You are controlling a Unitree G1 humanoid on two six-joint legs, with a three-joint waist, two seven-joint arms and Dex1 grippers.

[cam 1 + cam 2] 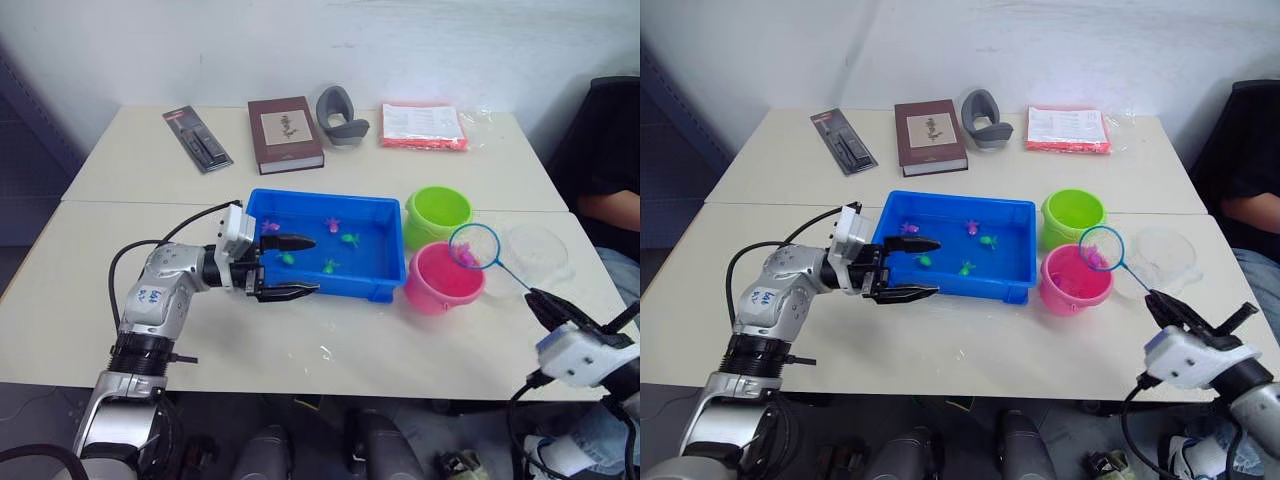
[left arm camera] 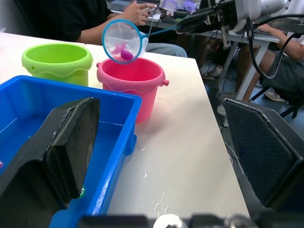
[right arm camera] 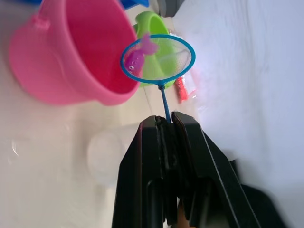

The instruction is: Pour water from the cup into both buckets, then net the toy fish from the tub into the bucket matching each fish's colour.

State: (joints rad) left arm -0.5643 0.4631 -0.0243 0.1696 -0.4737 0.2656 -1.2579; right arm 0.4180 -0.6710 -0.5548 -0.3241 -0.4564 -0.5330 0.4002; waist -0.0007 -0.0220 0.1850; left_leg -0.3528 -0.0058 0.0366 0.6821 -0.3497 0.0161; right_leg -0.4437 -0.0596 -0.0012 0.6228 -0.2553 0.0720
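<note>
The blue tub (image 1: 377, 212) sits mid-table with water and several small fish, a pink one (image 1: 333, 224) and a green one (image 1: 329, 266) among them. My left gripper (image 1: 298, 268) is open and straddles the tub's front-left wall, one finger over the water and one outside. To the tub's right stand the green bucket (image 1: 438, 213) and the pink bucket (image 1: 440, 282). My right gripper (image 3: 164, 121) is shut on the thin handle of the net (image 1: 474, 247), whose hoop hangs over the pink bucket's right rim with a pink fish (image 3: 135, 59) in it. The clear cup (image 1: 537, 250) stands right of the buckets.
At the back of the table lie a black packaged item (image 1: 197, 138), a brown book (image 1: 285, 133), a grey curved object (image 1: 340, 115) and a red packet (image 1: 423, 126). A person (image 1: 612, 190) sits beyond the table's right edge.
</note>
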